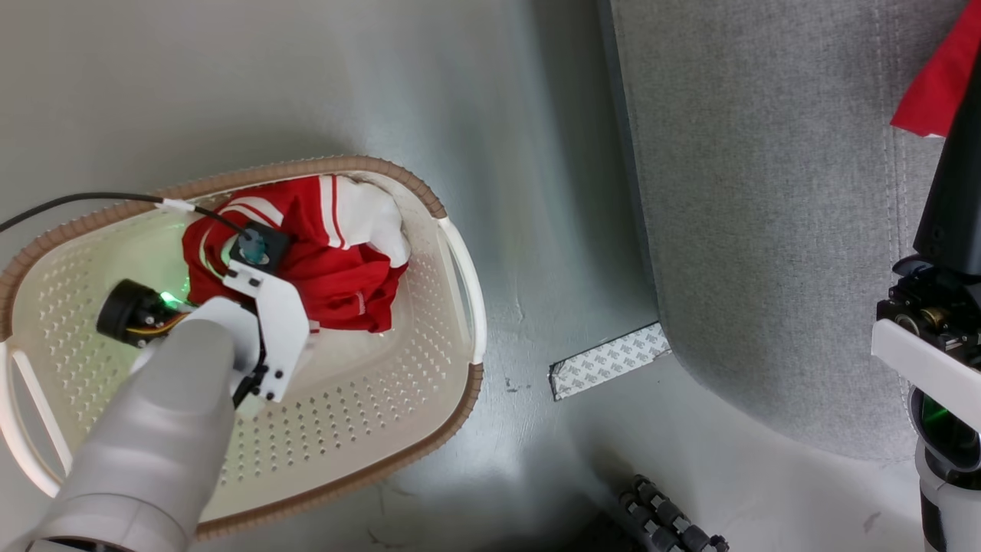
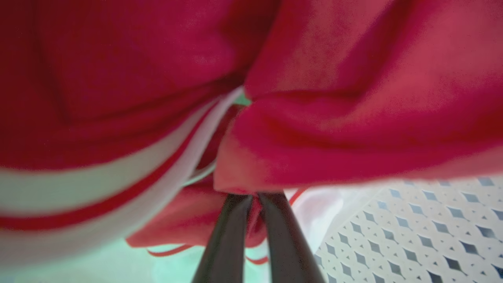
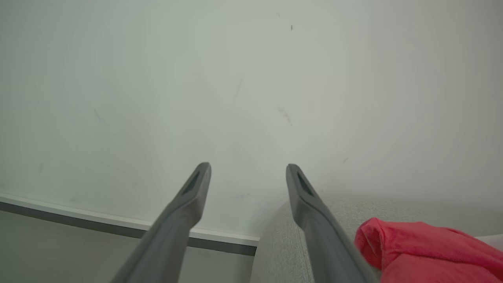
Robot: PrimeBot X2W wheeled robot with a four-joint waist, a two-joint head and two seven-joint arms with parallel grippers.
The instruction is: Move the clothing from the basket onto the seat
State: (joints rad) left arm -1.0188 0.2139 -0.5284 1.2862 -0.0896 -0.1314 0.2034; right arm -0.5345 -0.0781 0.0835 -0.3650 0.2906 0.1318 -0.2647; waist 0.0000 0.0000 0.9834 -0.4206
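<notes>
Left wrist view showed the left gripper (image 2: 254, 196) clenched on a fold of the clothing (image 2: 137, 98) inside the basket (image 2: 432, 224), the right gripper (image 3: 247, 167) spread idle; next, seemingly, a lift clear and carry across to the seat (image 1: 766, 192).

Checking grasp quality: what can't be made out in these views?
Head view: tips of the left tool, hidden behind its own wrist.
Left wrist view: the clothing blurred, too close; a fold covers the tips, so how much is pinched is unclear.
Head view: red garment on the seat, cut by the top-right edge.
</notes>
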